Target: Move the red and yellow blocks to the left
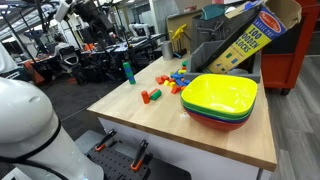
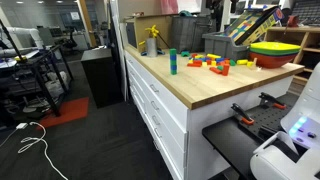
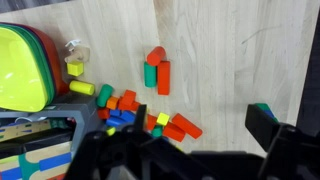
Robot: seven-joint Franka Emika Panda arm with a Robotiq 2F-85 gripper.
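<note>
Wood countertop (image 3: pixel 220 40): 4 stacked bowls (image 3: pixel 20 70) near block pile (image 3: pixel 118 116). Several yellow blocks (image 3: pixel 162 119) and several red blocks (image 3: pixel 128 99) lie in pile. Gripper (image 3: pixel 200 125) above pile, jaws wide apart, nothing held.

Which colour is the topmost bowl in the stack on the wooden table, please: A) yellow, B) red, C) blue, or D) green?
A: the topmost bowl is bright yellow in both exterior views, and it sits over the darker bowls beneath it.
</note>
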